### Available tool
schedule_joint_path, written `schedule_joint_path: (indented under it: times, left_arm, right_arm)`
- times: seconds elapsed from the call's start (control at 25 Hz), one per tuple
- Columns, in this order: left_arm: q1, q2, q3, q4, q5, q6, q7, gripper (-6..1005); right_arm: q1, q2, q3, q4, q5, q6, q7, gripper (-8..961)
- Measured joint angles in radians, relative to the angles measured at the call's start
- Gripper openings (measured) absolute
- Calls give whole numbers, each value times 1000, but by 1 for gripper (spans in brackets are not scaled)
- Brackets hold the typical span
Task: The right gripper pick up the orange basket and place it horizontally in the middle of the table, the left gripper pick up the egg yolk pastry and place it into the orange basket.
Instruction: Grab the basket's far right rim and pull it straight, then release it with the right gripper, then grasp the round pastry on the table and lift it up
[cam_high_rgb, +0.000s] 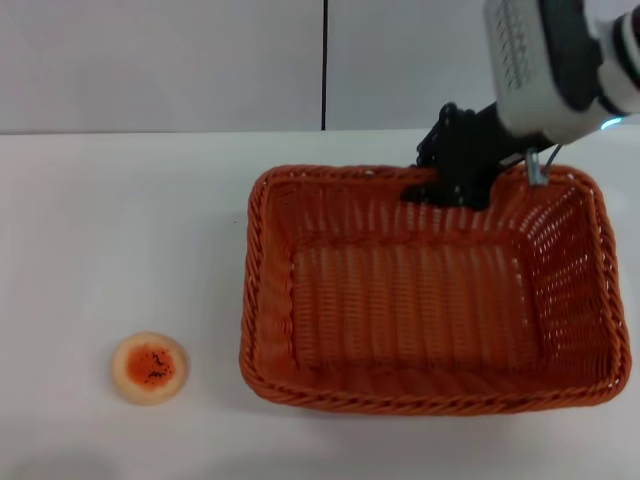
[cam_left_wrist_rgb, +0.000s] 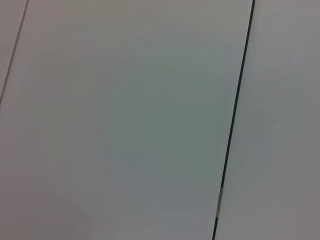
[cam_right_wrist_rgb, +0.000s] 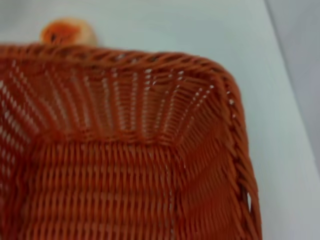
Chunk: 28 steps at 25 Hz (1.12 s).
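On the wide plain white counter (cam_high_rgb: 120, 250) sits the large rectangular orange woven basket (cam_high_rgb: 430, 390), its long sides running across the head view and its open top facing up, resting flat a little to the robot's right of centre. At the basket's far rim, the right pincer (cam_high_rgb: 450, 185), a black claw under a bulky white-and-grey arm housing, reaches down from the upper right. Its black tips sit right at the braided far edge, apparently straddling or touching that rim, but whether they are clamped on it or spread apart cannot be told. The right wrist view looks down into the basket's slatted interior and one rounded corner (cam_right_wrist_rgb: 220, 75), with nothing lying inside it.

Well apart from the basket, toward the robot's left and near the front edge of the counter, lies the small round pale-tan egg yolk pastry (cam_high_rgb: 150, 368), its orange-red glazed top with black specks facing up. The left pincer appears nowhere; its wrist view shows only a pale flat surface crossed by a thin dark seam (cam_left_wrist_rgb: 235, 120).
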<state>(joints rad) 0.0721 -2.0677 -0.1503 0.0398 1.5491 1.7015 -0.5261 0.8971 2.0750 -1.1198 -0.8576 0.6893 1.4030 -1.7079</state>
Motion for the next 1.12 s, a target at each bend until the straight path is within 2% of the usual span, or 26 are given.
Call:
schedule_joint_path:
  times: [0.16,0.24,0.44,0.6,0.64,0.68,0.76,0.84,0.88,0.96,1.0,1.04,1.08,1.12]
  left_arm:
    - [-2,0,2,0,3,0,0,842]
    - [-4,0,3,0,4,0,0,842]
    - [-8,0,3,-1,5,0,0,842]
    - [-10,0,6,-1,5,2,-1,842]
    - [-10,0,6,-1,5,2,-1,842]
    - [-11,1,8,0,5,3,-4,842]
    - [-14,5,27,17,6,14,-31,842]
    - [-27,10,86,124,7,42,-168,842]
    - [-27,10,86,124,7,42,-168,842]
    - [-40,12,149,249,7,49,-315,842]
    - [-52,14,245,395,13,49,-464,842]
    - [-56,14,285,457,20,50,-522,842]
    - [-56,14,285,457,20,50,-522,842]
    - [-61,16,329,537,32,53,-589,842]
  right_arm:
    - [-10,3,-44,-9,0,-29,41,158]
    - [-12,4,-103,-16,-5,-70,151,158]
    - [-32,4,-187,-47,-14,-105,203,276]
    - [-111,8,-217,-179,20,-107,207,388]
    - [-111,8,-217,-179,20,-107,207,418]
    - [-152,9,-220,-252,46,-95,215,447]
    - [-170,8,-219,-285,55,-92,223,506]
    - [-230,4,-190,-384,105,-58,257,578]
    - [-230,4,-190,-384,105,-58,257,621]
    - [-281,2,-152,-448,175,-13,269,707]
    - [-345,3,-111,-502,281,25,272,750]
    - [-345,3,-111,-502,281,25,272,750]
    - [-386,3,-92,-522,350,41,271,751]
    - [-427,3,-75,-535,423,47,267,751]
